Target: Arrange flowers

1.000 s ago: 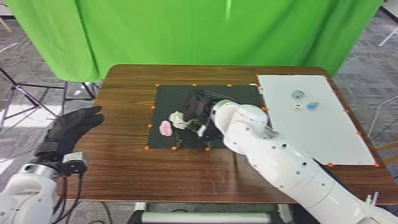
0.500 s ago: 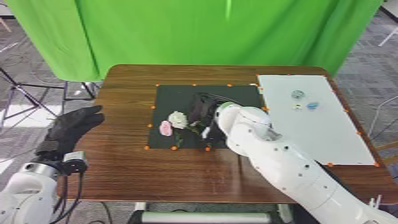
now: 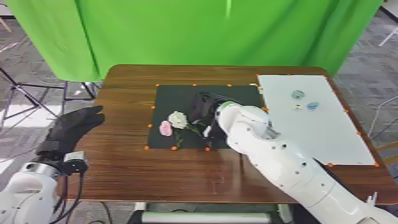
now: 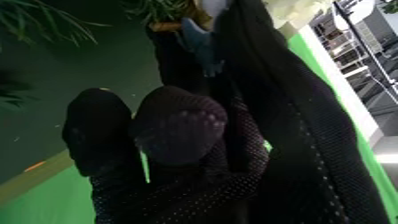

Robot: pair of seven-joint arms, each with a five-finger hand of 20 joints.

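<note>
On the dark mat (image 3: 169, 100), a white flower (image 3: 178, 120) lies beside a pink one (image 3: 166, 128), with green leaves and stems below them. My right hand (image 3: 206, 106) is over the mat, just right of the white flower, partly hidden by its arm. In the right wrist view, a small blue-grey piece (image 4: 202, 46) shows against the glove of that hand (image 4: 293, 115), below green needle-like leaves (image 4: 160, 7) and near white petals (image 4: 293, 9). The hand holds the blue-grey piece. My left hand (image 3: 71, 127) is open over the table's left edge.
A white board (image 3: 320, 132) on the right side of the brown table (image 3: 124, 175) carries several small bluish and greenish pieces (image 3: 298, 94). Orange markers line the mat and board. A green curtain (image 3: 204, 35) hangs behind the table.
My right hand has shifted slightly right, away from the white flower, uncovering more of its bloom and stem; it has hardly moved in the last half second. The left hand has stayed still.
</note>
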